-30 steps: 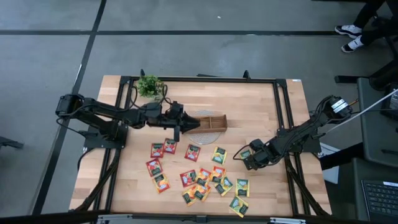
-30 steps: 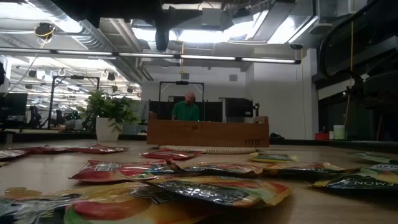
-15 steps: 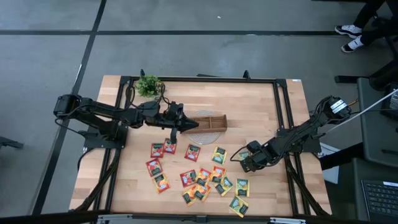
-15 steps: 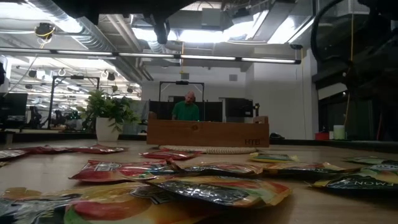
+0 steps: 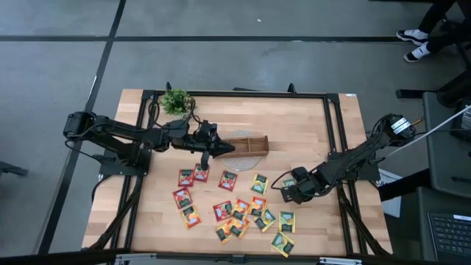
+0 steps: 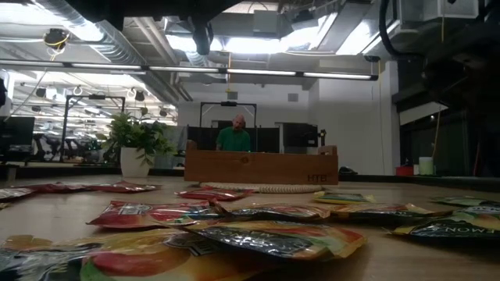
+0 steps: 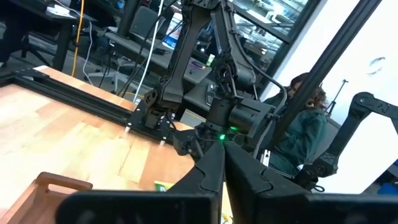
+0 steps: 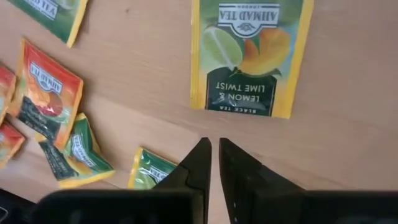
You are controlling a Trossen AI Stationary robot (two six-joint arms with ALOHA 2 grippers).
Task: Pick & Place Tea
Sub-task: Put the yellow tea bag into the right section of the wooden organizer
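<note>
Several red, orange and yellow-green tea sachets lie flat on the near half of the table, and they fill the foreground of the low view. My left gripper is shut and holds nothing. It hovers by the left end of the wooden tray, above two red sachets. My right gripper is slightly open with nothing in it. It points down at bare wood just beside a yellow-green lemon and lime sachet. Whether its tips touch the wood, I cannot tell.
The three-compartment tray sits on a round woven mat at mid-table. A small potted plant stands at the far left. Black frame rails run along the table edges. A person shows in the room beyond, and another person appears behind my right arm.
My left gripper has closed but has barely moved. My right gripper has moved a little toward the table's near-left, off the yellow-green sachet. No sachet has moved.
</note>
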